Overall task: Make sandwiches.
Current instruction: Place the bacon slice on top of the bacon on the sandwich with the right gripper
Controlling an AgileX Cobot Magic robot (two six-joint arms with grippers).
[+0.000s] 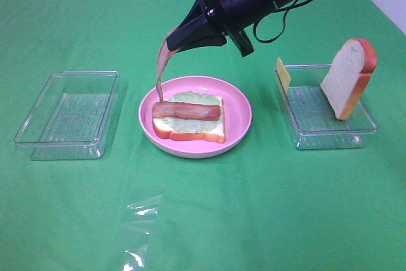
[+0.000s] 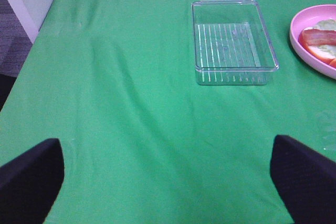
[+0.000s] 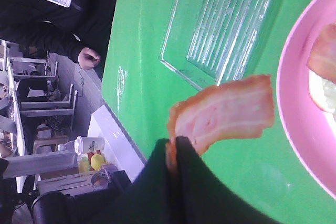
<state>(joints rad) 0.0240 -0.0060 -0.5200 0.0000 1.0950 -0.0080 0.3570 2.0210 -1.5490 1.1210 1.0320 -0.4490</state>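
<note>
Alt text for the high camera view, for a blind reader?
The right gripper dangles a bacon strip over a pink plate holding bread, lettuce and a second strip. The left tray is empty; the right tray holds a bread slice and cheese.

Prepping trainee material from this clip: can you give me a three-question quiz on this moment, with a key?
1. True or false: the right fingers are shut on a hanging bacon strip.
2. Where is the spare bread slice? A flat on the pink plate; B leaning in the right clear tray; C on the green cloth.
3. Fill in: the yellow ___ slice stands at one end of that tray.
Key: 1 true; 2 B; 3 cheese.
</note>
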